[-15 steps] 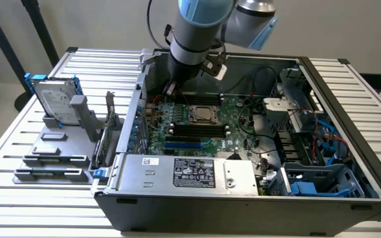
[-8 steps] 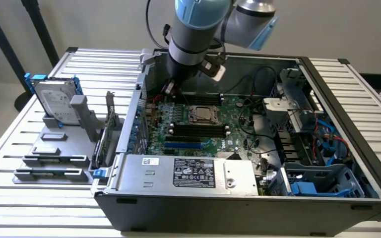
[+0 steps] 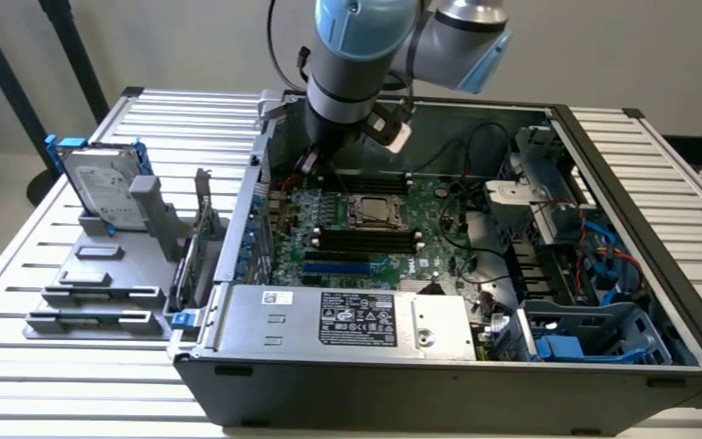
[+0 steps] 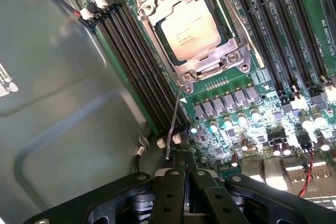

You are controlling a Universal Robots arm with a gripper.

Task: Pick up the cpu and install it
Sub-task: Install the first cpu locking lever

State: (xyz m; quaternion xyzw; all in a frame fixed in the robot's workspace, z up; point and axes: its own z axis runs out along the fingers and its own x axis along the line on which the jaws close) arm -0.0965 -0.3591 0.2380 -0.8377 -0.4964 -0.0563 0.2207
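Observation:
The cpu (image 4: 190, 30), a small square chip with a pale silver top, lies in the motherboard socket, with the metal socket frame (image 4: 212, 66) around it. In the exterior view the cpu (image 3: 373, 212) sits mid-board inside the open case. My gripper (image 4: 185, 174) hangs above the board a short way from the socket, its dark fingers pressed together with nothing between them. The thin socket lever (image 4: 173, 124) slants from the frame's corner, and its free end lies just beside my fingertips. In the exterior view the gripper (image 3: 314, 163) is low by the case's rear wall, largely hidden by the arm.
Black memory slots (image 4: 142, 61) run beside the socket, next to the grey case wall (image 4: 63, 103). A power supply (image 3: 351, 315) fills the near side of the case. On the exterior view's left, a hard drive (image 3: 105, 187) with a blue bracket stands on a grey rack. Cables and drive bays crowd the right.

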